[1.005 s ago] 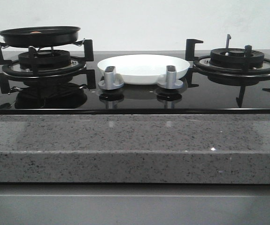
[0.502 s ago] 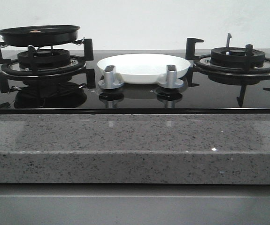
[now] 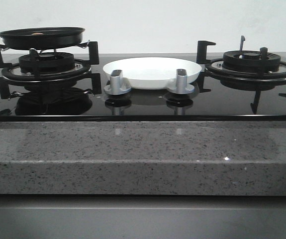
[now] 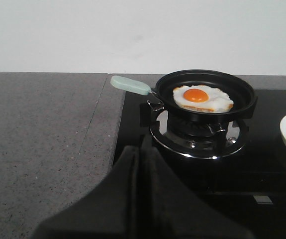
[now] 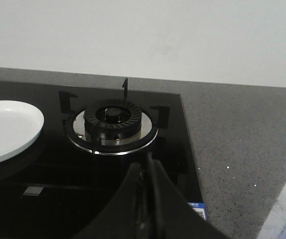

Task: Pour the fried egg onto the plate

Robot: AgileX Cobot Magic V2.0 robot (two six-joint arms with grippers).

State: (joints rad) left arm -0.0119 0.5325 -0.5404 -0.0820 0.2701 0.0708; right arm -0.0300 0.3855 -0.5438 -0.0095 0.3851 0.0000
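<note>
Both grippers' black jaws, left [image 4: 142, 164] and right [image 5: 146, 181], are pressed together on nothing, while the flat white fried egg [image 4: 203, 99] with round orange yolk lies in the black frying pan [image 4: 207, 94] beside the glossy white round plate [image 3: 152, 72].

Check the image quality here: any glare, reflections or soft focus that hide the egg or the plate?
Front view: the glossy black hob mirrors the burners and knobs; the fried egg is only a sliver over the pan rim; the plate is evenly lit.
Left wrist view: the egg is sharp; the shut left gripper is dark.
Right wrist view: the right gripper is dark too.
</note>
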